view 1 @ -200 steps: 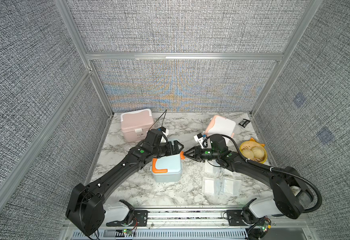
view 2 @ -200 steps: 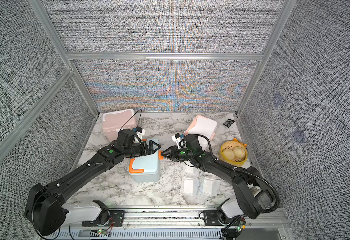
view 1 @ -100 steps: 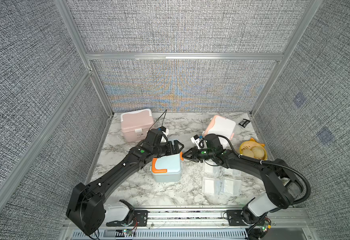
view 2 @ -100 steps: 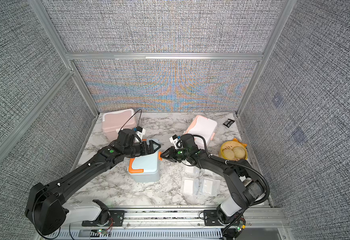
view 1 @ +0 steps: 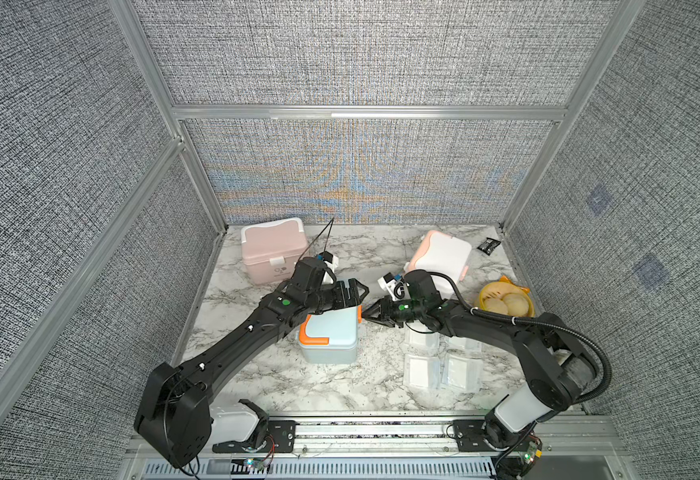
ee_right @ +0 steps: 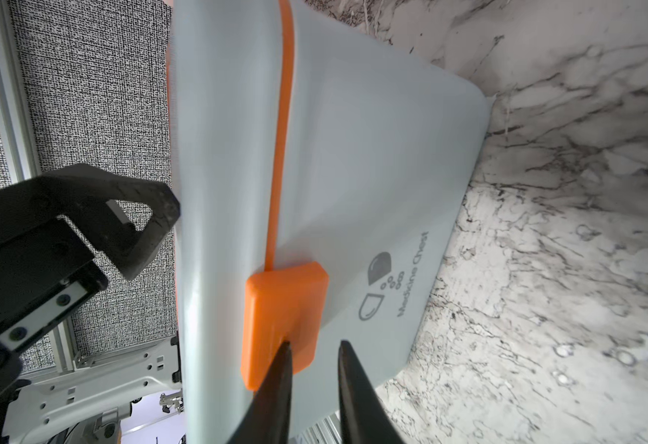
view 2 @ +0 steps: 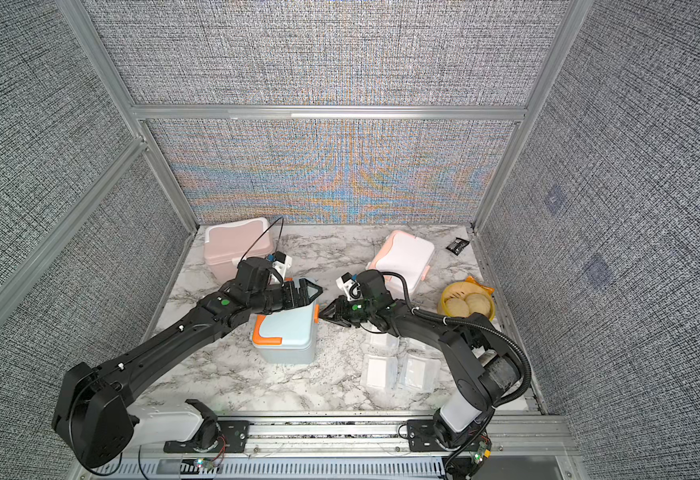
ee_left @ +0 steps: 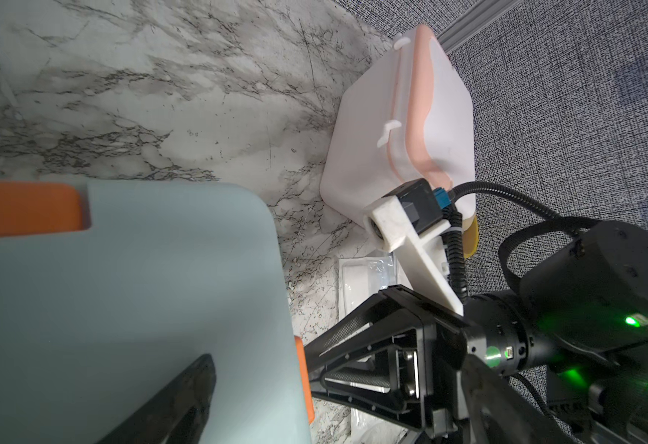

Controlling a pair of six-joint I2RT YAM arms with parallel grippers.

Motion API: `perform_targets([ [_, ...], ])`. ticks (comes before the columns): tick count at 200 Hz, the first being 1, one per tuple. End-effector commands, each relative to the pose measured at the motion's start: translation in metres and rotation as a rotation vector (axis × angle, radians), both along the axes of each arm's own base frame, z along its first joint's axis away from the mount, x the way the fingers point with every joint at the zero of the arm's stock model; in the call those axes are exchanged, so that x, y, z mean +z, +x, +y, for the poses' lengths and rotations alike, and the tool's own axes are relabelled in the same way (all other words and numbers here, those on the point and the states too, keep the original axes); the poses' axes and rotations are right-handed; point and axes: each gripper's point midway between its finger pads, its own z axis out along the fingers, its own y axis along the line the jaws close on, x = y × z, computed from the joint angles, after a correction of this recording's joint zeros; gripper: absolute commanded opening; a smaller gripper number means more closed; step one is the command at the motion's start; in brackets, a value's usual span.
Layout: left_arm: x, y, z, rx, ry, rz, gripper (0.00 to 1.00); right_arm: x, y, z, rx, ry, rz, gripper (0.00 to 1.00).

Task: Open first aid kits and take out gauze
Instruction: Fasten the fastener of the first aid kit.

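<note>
Centrally, pale blue-and-orange kit (view 1: 329, 336) on marble table (view 1: 282, 386), lid closed; right gripper (ee_right: 311, 348) at its orange latch (ee_right: 284, 315), jaws narrowly parted, one tip touching latch, nothing grasped; left gripper (view 2: 304, 292) above lid, spread wide, empty; gauze packets (view 1: 444, 370) beside kit, toward right arm.

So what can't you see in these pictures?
- Inside the blue box: its lid is shut in both top views, so its contents are hidden.
- The far gauze packets: the right arm partly covers them in a top view.
- The black wrapper: too small to read.
- The left tool: in the left wrist view only the two fingertips show; the picture's edge cuts off the rest.
- The right tool against the orange latch: whether it touches is unclear.
</note>
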Motion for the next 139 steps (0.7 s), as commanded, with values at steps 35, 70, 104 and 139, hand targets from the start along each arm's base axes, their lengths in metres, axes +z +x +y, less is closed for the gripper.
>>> perform_targets([
  [35, -0.04, -0.017, 0.009, 0.007, 0.072, 0.141, 1.0, -0.007, 0.005, 0.008, 0.013, 0.002, -0.003, 0.24],
  [70, -0.041, -0.017, 0.012, 0.013, 0.082, 0.136, 1.0, -0.007, 0.007, 0.009, 0.011, 0.002, -0.007, 0.25],
  [104, -0.042, -0.017, 0.011, 0.01, 0.083, 0.139, 0.99, 0.0, 0.006, 0.01, 0.015, 0.009, -0.02, 0.25],
  [139, -0.043, -0.017, 0.011, 0.009, 0.083, 0.142, 0.99, 0.004, 0.006, 0.01, 0.013, 0.013, -0.026, 0.25],
])
